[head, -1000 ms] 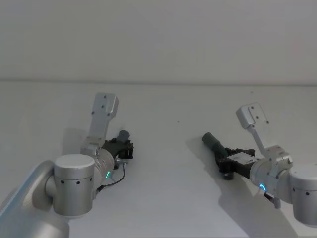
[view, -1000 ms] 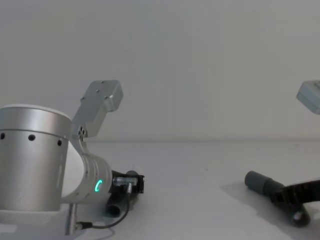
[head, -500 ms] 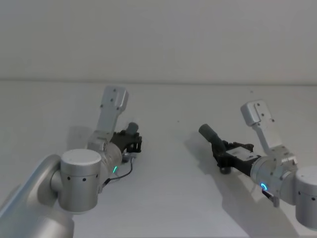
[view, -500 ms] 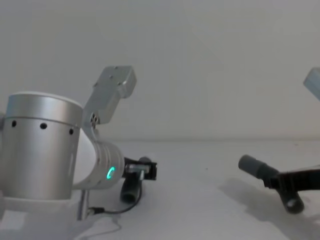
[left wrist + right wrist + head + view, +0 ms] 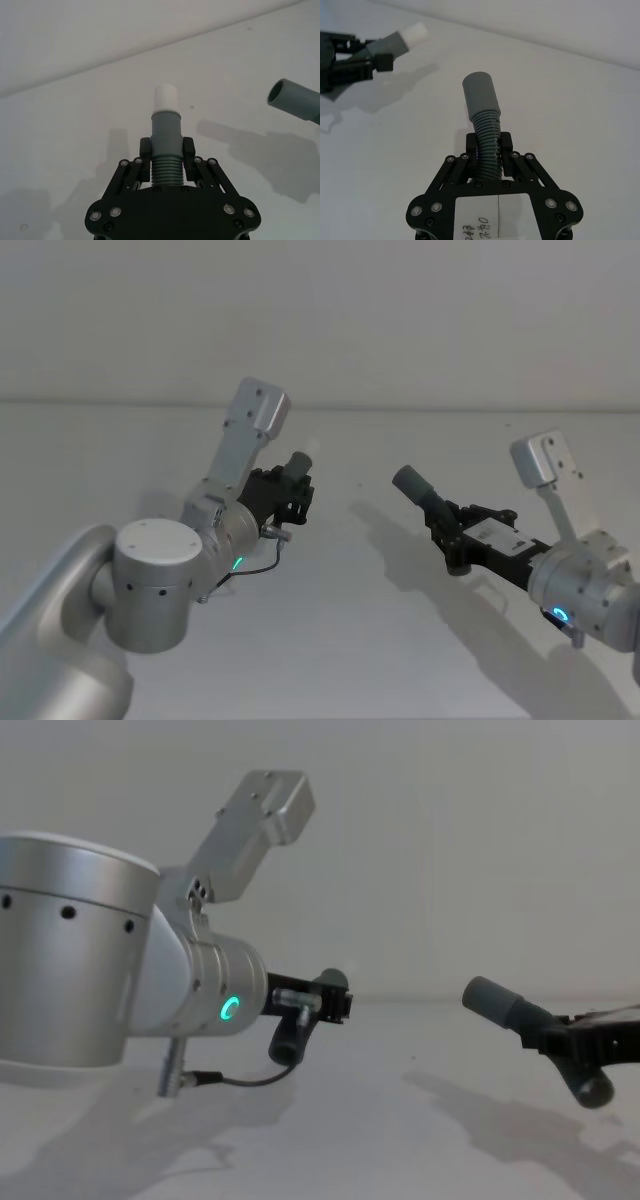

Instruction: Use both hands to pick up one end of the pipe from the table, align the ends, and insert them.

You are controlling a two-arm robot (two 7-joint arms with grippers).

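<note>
White table [image 5: 350,640], left tool [image 5: 166,147] pinching white-tipped pipe [image 5: 166,125] aloft, right tool [image 5: 489,145] pinching cuffed pipe [image 5: 480,95], well apart.

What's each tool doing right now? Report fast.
Left tool: closed, holding the white-tipped pipe.
Right tool: closed, holding the cuffed pipe.

Stub-tipped piece [image 5: 297,467] left, cuffed piece [image 5: 414,484] right, above table [image 5: 350,640].
</note>
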